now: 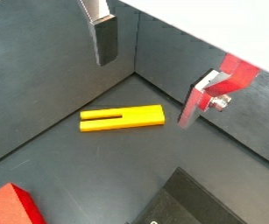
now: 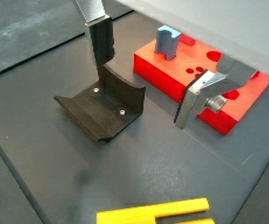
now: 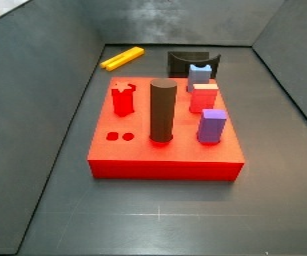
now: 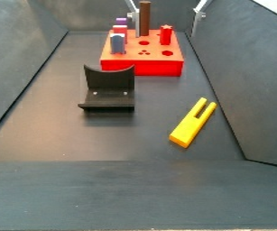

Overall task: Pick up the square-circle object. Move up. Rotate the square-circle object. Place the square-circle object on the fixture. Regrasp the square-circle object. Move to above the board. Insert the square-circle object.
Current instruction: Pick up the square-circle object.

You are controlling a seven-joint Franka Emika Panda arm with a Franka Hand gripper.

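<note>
One yellow bar (image 4: 192,122), one fixture (image 4: 108,88), one board (image 3: 165,155), one claw (image 2: 148,80) overhead.

Spread fingers (image 2: 102,44) above table

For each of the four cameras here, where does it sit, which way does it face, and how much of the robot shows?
Wrist view: on the arm, looking down past the open gripper at the square-circle object lying on the floor.
Wrist view: on the arm, looking down past the gripper at the fixture and the board.
Side view: beyond the board, facing the fixture; no robot visible.
Side view: opposite end, facing the board; only the gripper fingers at the upper edge.
All four show the yellow square-circle object.
</note>
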